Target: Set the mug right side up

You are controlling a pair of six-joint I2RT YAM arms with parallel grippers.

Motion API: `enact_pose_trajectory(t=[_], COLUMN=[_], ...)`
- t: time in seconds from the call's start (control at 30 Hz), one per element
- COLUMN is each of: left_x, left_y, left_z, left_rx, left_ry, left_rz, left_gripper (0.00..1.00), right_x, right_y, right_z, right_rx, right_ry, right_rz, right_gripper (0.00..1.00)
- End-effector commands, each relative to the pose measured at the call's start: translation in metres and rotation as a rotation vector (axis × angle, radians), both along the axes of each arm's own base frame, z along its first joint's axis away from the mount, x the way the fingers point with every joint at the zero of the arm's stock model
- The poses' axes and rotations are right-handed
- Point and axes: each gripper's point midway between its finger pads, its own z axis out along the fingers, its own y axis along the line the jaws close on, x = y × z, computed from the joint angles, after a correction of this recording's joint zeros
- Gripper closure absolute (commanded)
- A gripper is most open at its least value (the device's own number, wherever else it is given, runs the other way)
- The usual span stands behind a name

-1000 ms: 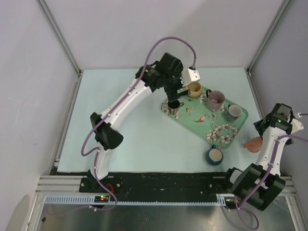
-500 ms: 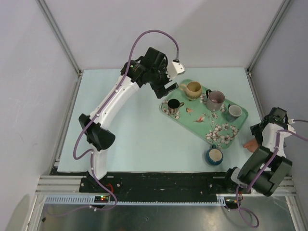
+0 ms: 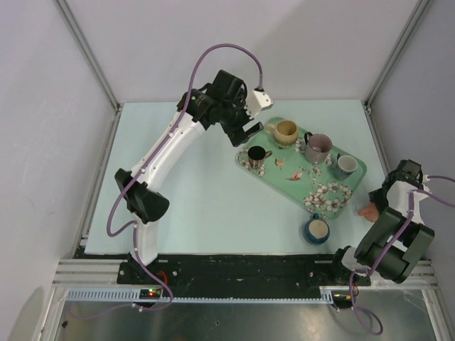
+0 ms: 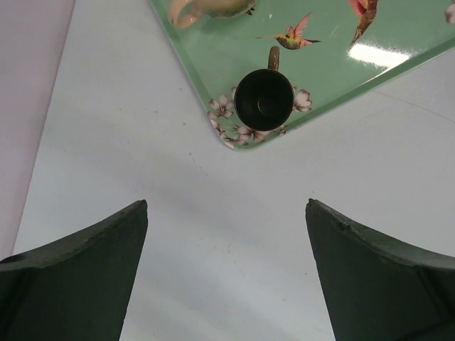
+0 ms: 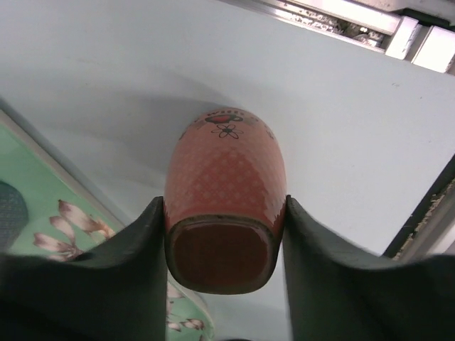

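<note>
Right gripper (image 5: 224, 213) pinching toppled salmon-pink mug (image 5: 224, 163).
Mug on its side on table (image 3: 199, 199), just off floral green tray (image 3: 291, 188). Left gripper (image 4: 226, 206) spread wide, empty, above table near black mug (image 4: 264, 100).

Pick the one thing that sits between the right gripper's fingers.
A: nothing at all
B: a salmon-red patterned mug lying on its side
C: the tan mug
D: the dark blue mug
B: the right wrist view shows the salmon-red patterned mug on its side, with both fingers of the right gripper against its flanks.
</note>
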Motion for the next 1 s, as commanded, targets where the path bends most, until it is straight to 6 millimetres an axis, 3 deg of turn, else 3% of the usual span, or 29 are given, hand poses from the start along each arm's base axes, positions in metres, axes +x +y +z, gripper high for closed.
enact_pose_trajectory(t=[0.0, 0.07, 0.23, 0.4, 0.5, 0.6, 0.77, 0.97], left_x=[-0.013, -0.014, -0.020, -0.032, -0.038, -0.054, -0.100, -0.120], left_y=[0.005, 0.006, 0.002, -0.007, -0.014, -0.024, -0.033, -0.033], left_z=[0.031, 0.032, 0.039, 0.051, 0.074, 0.099, 0.146, 0.177], left_rx=[-0.062, -0.069, -0.120, -0.222, -0.322, -0.427, -0.593, -0.680], left_ry=[-0.034, -0.031, -0.006, 0.060, 0.085, 0.129, 0.197, 0.198], left_rz=[0.000, -0.003, -0.021, -0.059, -0.053, -0.101, -0.296, -0.357], left_gripper=[0.04, 0.05, 0.04, 0.04, 0.06, 0.07, 0.07, 0.07], right_x=[0.008, 0.009, 0.015, 0.026, 0.042, 0.060, 0.077, 0.074], right_y=[-0.001, -0.001, 0.001, 0.004, 0.023, 0.059, 0.128, 0.258], right_z=[0.016, 0.027, 0.069, 0.140, 0.188, 0.236, 0.295, 0.366], right_rx=[-0.040, -0.068, -0.175, -0.322, -0.379, -0.435, -0.477, -0.215], right_ry=[-0.073, -0.100, -0.208, -0.305, -0.433, -0.560, -0.741, -1.172], right_rz=[0.052, 0.070, 0.112, 0.175, 0.312, 0.507, 0.777, 1.158], right_gripper=[0.85, 0.96, 1.00, 1.00, 1.00, 1.00, 1.00, 1.00])
